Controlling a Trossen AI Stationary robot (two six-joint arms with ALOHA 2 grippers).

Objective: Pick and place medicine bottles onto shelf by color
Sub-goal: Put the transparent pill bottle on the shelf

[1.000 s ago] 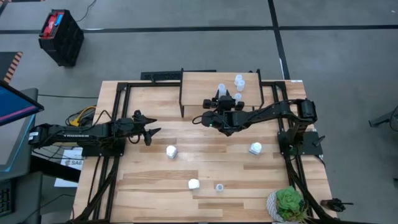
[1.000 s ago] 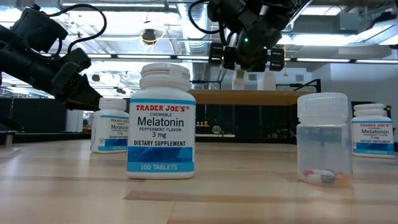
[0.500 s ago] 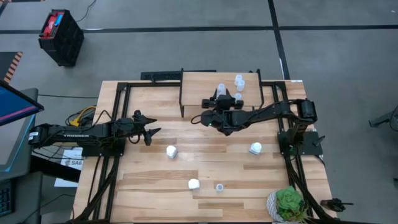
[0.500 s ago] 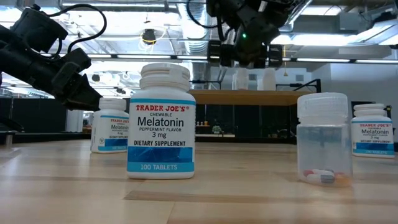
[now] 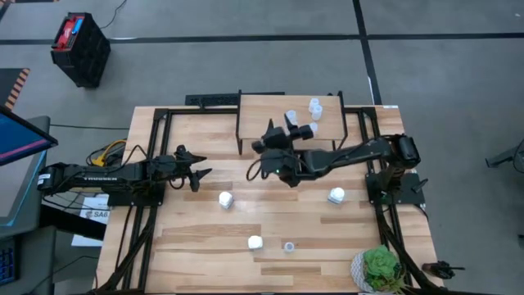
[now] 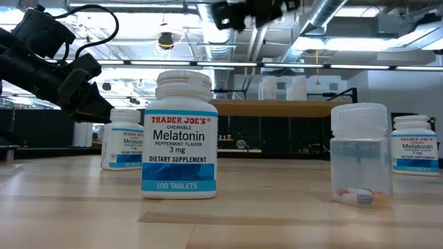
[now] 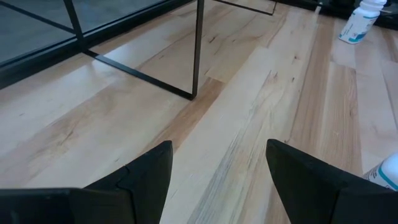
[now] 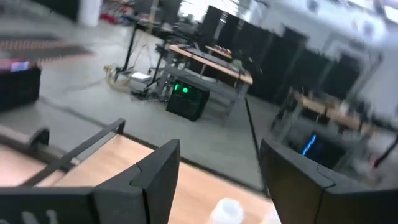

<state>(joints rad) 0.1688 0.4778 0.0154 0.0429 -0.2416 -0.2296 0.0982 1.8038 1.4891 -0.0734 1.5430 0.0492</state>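
We've got the right hand [image 5: 277,138] up over the front edge of the shelf [image 5: 262,111], fingers apart w/ nothing between them, judging by the right wrist view, where a pale bottle cap [image 8: 225,210] peeks in below the gap. Left hand [image 5: 196,174] waits over the left side of the surface [image 5: 205,246], fingers spread too, empty. Bottles: a few clear pale-topped ones [image 5: 314,107] stand on the shelf's right part; on the surface we count three white bottles, one mid-left [image 5: 226,198], one near front [image 5: 255,242], one to the right [image 5: 336,195], plus a small clear bottle [image 5: 289,246] just beside the front one. Low view gives us the close-up: the white melatonin bottle [image 6: 179,135] is rigid plastic w/ a ribbed cap, prob. light, smooth label so a bit slippery; we'd pinch it across the body just under the cap, or across the cap itself. The clear one [image 6: 360,153] holds only several capsules, so we judge it near weightless and easy to tip; grip it mid-body, squarely. Hard to read: the right hand in the low view is a blur at the top edge, mostly cut off; exact no. of bottles on the shelf is unclear since the arm covers part of it.
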